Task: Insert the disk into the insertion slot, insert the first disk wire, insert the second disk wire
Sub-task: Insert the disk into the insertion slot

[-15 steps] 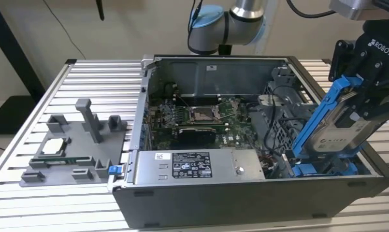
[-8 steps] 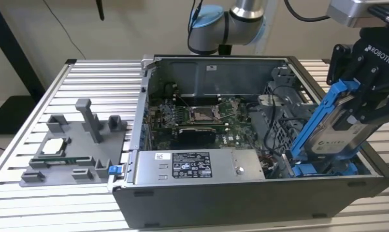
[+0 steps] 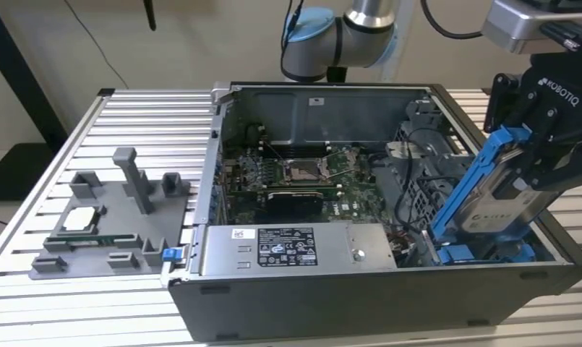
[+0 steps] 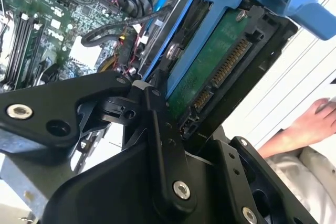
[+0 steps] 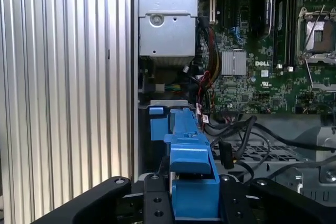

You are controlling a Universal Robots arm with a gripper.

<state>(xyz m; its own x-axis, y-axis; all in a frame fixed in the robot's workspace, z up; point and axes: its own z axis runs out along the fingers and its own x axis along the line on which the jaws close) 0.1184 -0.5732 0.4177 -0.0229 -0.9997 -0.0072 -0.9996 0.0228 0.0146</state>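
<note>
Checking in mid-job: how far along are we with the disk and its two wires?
Done: the disk is picked up. In hand: the end effector is shut on it, and it hangs tilted with its lower end at the insertion slot of the drive cage, not seated. Left: seating it and both wires; in the second wrist view its connectors are bare.

Open computer case point(image 3: 368, 307) on slatted table point(image 3: 126, 116), toward the exterior view's right. Parts fixture point(image 3: 108, 217) on the table at the exterior view's left, just beside the case. Inside the case:
- power-supply box point(image 3: 291, 249) along the near wall
- motherboard point(image 3: 301, 173) behind it
- insertion slot point(image 3: 478, 254) at near right

Disk point(image 3: 507, 206) tilted, lower end in the slot, upper end clamped in gripper point(image 3: 536, 170) above the right wall.
</note>
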